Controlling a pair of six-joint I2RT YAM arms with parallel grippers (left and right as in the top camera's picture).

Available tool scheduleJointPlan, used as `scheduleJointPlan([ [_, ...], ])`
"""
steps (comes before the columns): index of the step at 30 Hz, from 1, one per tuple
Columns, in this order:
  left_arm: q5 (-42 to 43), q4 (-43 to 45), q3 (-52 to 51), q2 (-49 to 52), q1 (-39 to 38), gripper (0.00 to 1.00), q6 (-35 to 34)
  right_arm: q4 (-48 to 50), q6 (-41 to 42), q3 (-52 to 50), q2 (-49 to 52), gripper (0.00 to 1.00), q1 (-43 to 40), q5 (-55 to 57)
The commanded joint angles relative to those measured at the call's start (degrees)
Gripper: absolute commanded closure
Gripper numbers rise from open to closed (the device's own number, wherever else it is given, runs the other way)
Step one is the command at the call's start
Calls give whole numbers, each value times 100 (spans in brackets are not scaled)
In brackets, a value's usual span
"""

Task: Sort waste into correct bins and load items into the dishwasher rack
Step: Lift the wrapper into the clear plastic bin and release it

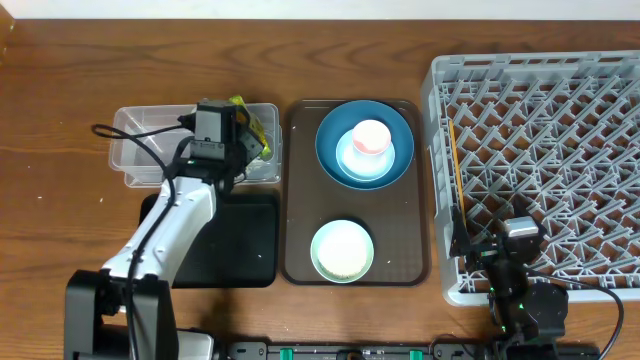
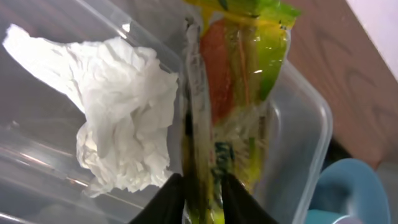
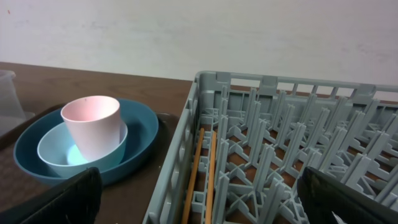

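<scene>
My left gripper is shut on the yellow-green snack wrapper and holds it over the right end of the clear tub. The crumpled white tissue lies inside the tub beside the wrapper. The black tray sits in front of the tub. The dark-blue plate holds the light-blue bowl and the pink cup; all three show in the right wrist view, cup. The mint-green bowl is nearer. My right gripper is open over the near left corner of the grey rack.
The plate and bowls stand on a brown serving tray between the bins and the rack. Two wooden chopsticks lie in the rack along its left wall. Bare wooden table lies left of the tub.
</scene>
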Motion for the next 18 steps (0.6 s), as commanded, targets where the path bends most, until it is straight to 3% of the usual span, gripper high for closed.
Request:
scheduleJointPlan([
  [1,68,-44,48,-2,24,74,-63,-22,-61,-7,2,1,61,-4],
  [18,839,-326,52,-4,24,74,-44,-22,-61,-7,2,1,59,-2],
])
